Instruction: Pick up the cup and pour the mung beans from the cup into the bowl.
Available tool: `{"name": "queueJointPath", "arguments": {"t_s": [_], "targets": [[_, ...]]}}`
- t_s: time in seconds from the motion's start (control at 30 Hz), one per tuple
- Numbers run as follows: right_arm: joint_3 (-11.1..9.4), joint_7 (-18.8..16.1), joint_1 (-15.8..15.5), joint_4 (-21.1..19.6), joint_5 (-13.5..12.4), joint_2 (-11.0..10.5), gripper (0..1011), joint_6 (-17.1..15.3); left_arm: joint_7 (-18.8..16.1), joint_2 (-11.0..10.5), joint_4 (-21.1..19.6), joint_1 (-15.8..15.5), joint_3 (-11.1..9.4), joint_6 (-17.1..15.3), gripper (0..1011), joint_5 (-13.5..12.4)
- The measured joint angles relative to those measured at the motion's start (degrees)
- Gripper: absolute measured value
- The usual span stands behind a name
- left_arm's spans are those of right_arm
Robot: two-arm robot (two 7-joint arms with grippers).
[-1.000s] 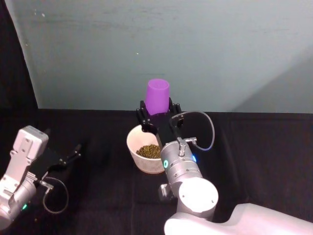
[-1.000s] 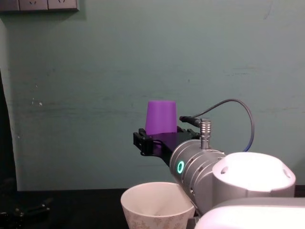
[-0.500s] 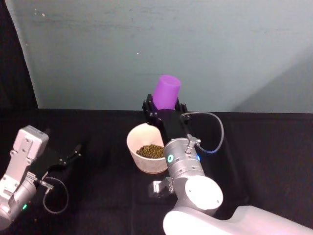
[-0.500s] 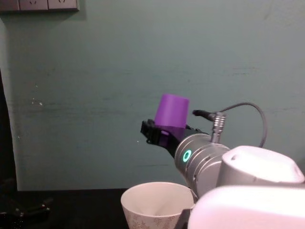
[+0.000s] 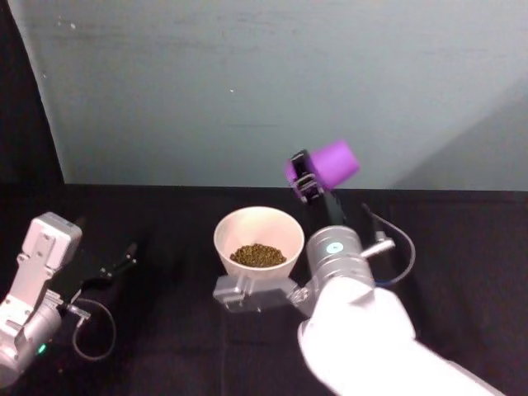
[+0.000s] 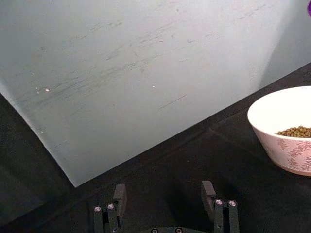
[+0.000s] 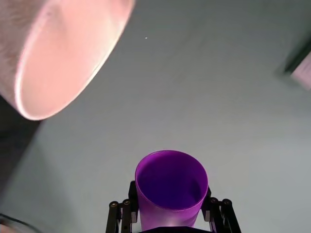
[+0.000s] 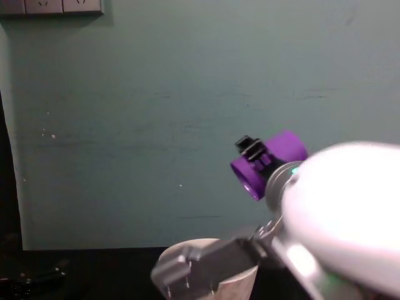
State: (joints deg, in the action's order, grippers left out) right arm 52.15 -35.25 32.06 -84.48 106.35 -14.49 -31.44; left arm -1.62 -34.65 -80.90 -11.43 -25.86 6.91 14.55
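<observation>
Right gripper holds the cup in the air, up behind the bowl and off to the bowl's right. It is not over the bowl's middle. The fingers are closed on the cup wall from both sides, near the mouth end. The cup is tipped onto its side with the base pointing away from the bowl and the mouth turned back toward it. In the chest view the cup sits above the bowl, mouth angled down and left. The right wrist view looks straight into the cup — inside is plain purple, no beans seen in it, and fingers show on both sides of the cup wall.

The bowl stands upright on the black table, with a heap of mung beans at its bottom. From the left wrist the bowl shows its leaf pattern and the mung beans inside.

Left gripper is parked low on the table, well to the bowl's left — fingers spread wide, nothing between them.
</observation>
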Motion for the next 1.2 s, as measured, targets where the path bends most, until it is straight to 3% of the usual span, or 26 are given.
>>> {"name": "queueJointPath", "arguments": {"t_s": [0.07,0.13,0.17,0.2,0.3,0.43,0.47,0.5,0.53,0.77,0.87,0.9,1.0,1.13,1.2], "targets": [[-5.3,2.9,-2.8,-2.2,-8.2,0.9,731,-0.3,0.0,0.0,0.0,0.0,0.0,0.0,1011,0.0],[-6.5,3.5,-3.4,-2.6,-9.7,1.1,731,-0.2,0.0,0.0,0.0,0.0,0.0,0.0,1011,0.0],[-9.9,4.8,-5.1,-3.8,-13.6,1.9,731,0.6,0.0,0.0,0.0,0.0,0.0,0.0,1011,0.0],[-11.2,5.4,-5.6,-4.3,-15.7,2.2,731,1.0,0.0,0.0,0.0,0.0,0.0,0.0,1011,0.0],[-17.3,8.3,-8.1,-6.9,-28.1,2.6,731,3.4,0.0,0.0,0.0,0.0,0.0,0.0,1011,0.0],[-22.7,9.9,-10.5,-8.9,-38.4,3.0,731,6.3,0.0,0.0,0.0,0.0,0.0,0.0,1011,0.0],[-25.1,10.2,-11.6,-9.7,-42.5,3.2,731,7.5,0.0,0.0,0.0,0.0,0.0,0.0,1011,0.0],[-26.0,10.2,-12.0,-10.0,-44.4,3.3,731,8.1,0.0,0.0,0.0,0.0,0.0,0.0,1011,0.0],[-27.9,10.3,-13.0,-10.7,-48.0,3.4,731,9.1,0.0,0.0,0.0,0.0,0.0,0.0,1011,0.0],[-34.9,9.4,-16.4,-11.9,-61.1,4.6,731,12.6,0.0,0.0,0.0,0.0,0.0,0.0,1011,0.0],[-39.0,8.7,-18.3,-11.4,-68.6,6.0,731,14.2,0.0,0.0,0.0,0.0,0.0,0.0,1011,0.0],[-39.0,8.7,-18.3,-11.4,-68.6,6.0,731,14.2,0.0,0.0,0.0,0.0,0.0,0.0,1011,0.0],[-42.4,8.4,-19.3,-9.9,-74.9,7.8,731,15.1,0.0,0.0,0.0,0.0,0.0,0.0,1011,0.0],[-45.4,8.2,-20.0,-7.7,-80.8,9.8,731,16.0,0.0,0.0,0.0,0.0,0.0,0.0,1011,0.0],[-46.3,8.0,-20.1,-6.9,-82.6,10.4,731,16.2,0.0,0.0,0.0,0.0,0.0,0.0,1011,0.0]]}}
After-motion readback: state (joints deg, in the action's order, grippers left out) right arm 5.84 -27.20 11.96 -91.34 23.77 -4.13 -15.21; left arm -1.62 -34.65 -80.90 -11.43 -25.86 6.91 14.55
